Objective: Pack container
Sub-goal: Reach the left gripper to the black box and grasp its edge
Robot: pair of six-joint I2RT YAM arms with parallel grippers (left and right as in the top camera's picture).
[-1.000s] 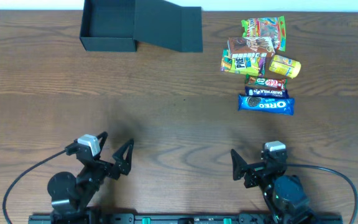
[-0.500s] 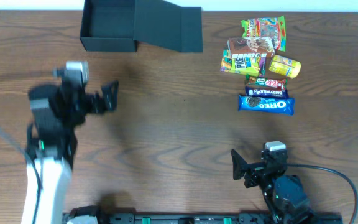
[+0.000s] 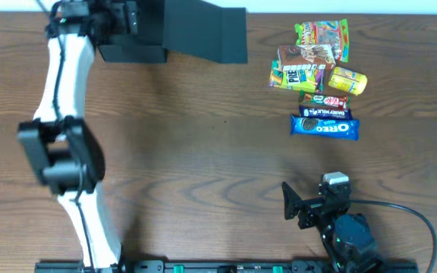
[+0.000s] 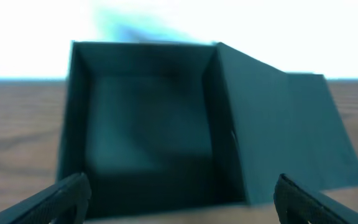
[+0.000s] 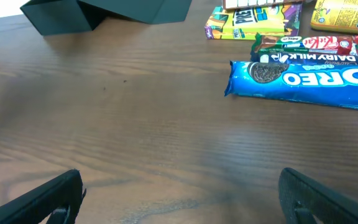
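Wooden tabletop (image 3: 203,159) filled the overhead view, brown with the grain running side to side. Left arm (image 3: 63,91), white links with black joints, was stretched from the near-left edge up to the far-left corner.

The container (image 3: 203,34), a dark teal-black cardboard box, sat at the far edge of the tabletop, left of centre. It was upright and open. Its hinged flap lid was laid out to the right of the box body, and the lid's far end rested on the tabletop. In the left wrist view the box cavity faced the camera with dark walls and floor, blurred.

The snack pile lay at far right, well apart from the container. Oreo pack (image 3: 325,127), blue, was nearest the robot and lay flat. Dairy Milk bar (image 3: 325,113) was just behind it and touching it. KitKat (image 3: 325,99), red, was just behind that. Further back were a green-yellow carton (image 3: 298,74) and a yellow packet (image 3: 347,80) to its right. A brown packet (image 3: 306,55) lay behind them, and a green candy bag (image 3: 322,36) was furthest back. These packets overlapped each other.

Left end effector (image 4: 179,200) was at the container's left half. Its fingers were spread wide and clamped on nothing, and the box front showed between the fingertips. I cannot tell whether it touched the box because of the blur.

Right end effector (image 5: 182,199) was low at the near-right edge. Its fingers were spread wide and empty, bare tabletop lay between them, and the Oreo pack was ahead to the right.
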